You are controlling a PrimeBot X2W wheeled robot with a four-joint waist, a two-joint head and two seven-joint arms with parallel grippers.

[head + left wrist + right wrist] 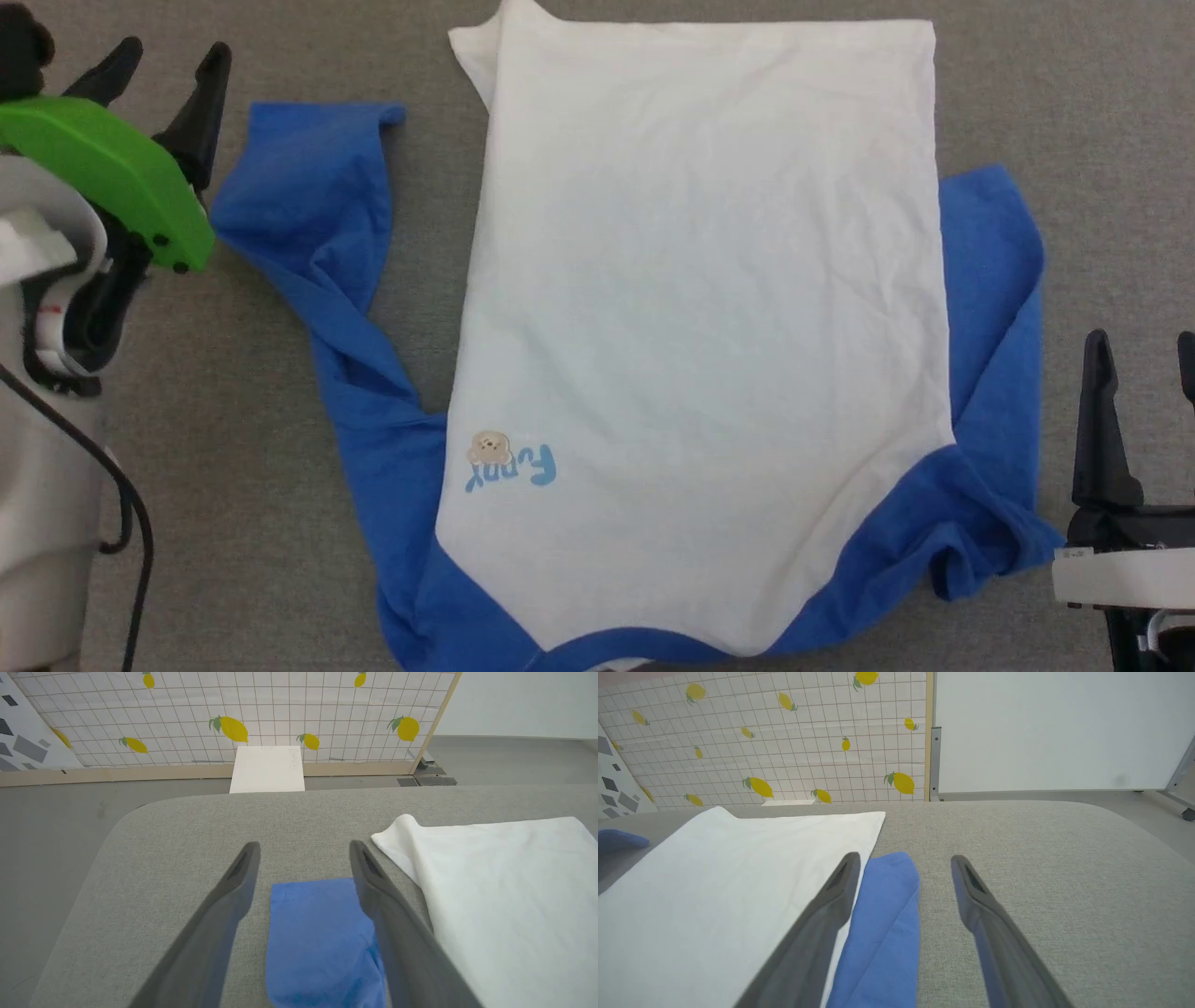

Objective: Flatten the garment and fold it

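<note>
The garment (700, 327), a white T-shirt with blue sleeves, lies spread front-up on the grey table, neckline toward me and hem at the far side. Its left sleeve (308, 205) bends away from the body; the right sleeve (994, 308) lies crumpled along the body's edge. My left gripper (171, 61) hovers open at the upper left, just left of the left sleeve's cuff (317, 933), which shows between its fingers. At the lower right my right gripper (1144, 350) stands open beside the right sleeve (882, 933), holding nothing.
The grey padded table (1074, 93) ends in rounded far corners (135, 812). Beyond it stand a lemon-patterned screen (280, 709), a white board (1055, 728) and a small white box (267, 769) on the floor.
</note>
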